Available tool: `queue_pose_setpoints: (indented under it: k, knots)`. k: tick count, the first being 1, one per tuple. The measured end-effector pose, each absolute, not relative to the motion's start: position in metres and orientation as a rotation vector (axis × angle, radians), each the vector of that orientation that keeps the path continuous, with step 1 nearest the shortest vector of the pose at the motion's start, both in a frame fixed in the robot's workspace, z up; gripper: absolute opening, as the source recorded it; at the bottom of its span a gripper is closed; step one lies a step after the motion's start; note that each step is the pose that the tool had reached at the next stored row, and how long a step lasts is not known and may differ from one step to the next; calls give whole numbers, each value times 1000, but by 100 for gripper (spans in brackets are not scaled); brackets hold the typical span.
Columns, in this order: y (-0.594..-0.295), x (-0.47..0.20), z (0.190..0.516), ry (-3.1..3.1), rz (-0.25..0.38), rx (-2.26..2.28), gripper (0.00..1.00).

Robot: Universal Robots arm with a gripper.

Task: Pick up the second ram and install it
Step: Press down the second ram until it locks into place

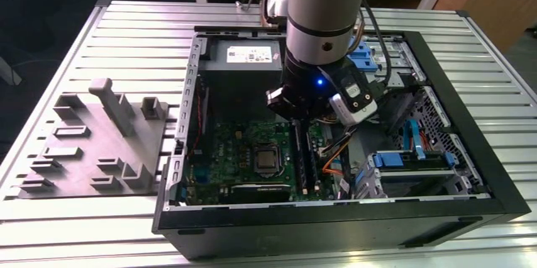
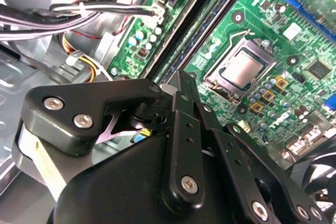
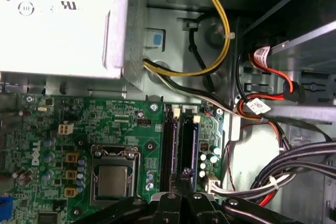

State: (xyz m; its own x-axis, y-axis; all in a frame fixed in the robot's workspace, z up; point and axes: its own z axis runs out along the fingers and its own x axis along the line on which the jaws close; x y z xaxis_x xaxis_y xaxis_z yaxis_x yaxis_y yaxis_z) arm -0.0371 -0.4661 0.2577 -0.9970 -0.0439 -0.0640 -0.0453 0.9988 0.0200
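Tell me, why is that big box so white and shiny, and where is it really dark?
In the first wrist view, glare washes out the power supply; in the second wrist view, the gripper is a dark mass with little detail and bright light whitens the cables; in the exterior view, the case floor under the arm lies in shadow.

An open PC case sits mid-frame on a slatted bench; a grey fixture lies at left, motherboard inside.
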Motion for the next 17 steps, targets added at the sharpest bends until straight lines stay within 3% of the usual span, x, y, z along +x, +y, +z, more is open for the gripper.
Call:
queue_pose_setpoints:
  k: [17]
  knots:
    - [-456, -35, 256, 3077, 34, -69, 10]
